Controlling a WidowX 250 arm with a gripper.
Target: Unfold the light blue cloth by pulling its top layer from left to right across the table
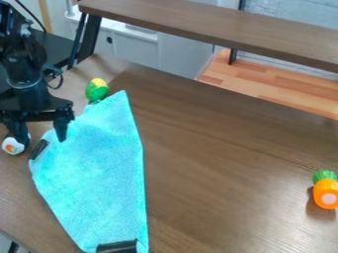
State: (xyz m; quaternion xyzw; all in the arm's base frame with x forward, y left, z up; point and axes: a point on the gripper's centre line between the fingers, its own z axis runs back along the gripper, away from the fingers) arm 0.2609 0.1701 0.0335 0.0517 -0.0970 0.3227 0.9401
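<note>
camera view: claw (pixel 43 141) at turquoise cloth (pixel 99 173)

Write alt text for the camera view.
A black gripper hangs open over the upper left of a turquoise cloth on a brown wooden table. Beside it sits a round white object; near the cloth's tip, a yellow-green toy; far right, an orange toy.

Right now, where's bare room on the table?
The wide stretch of table between the turquoise cloth and orange toy; less, left of the cloth's lower end. Crowded: around its upper end, with claw, white toy and green toy.
</note>
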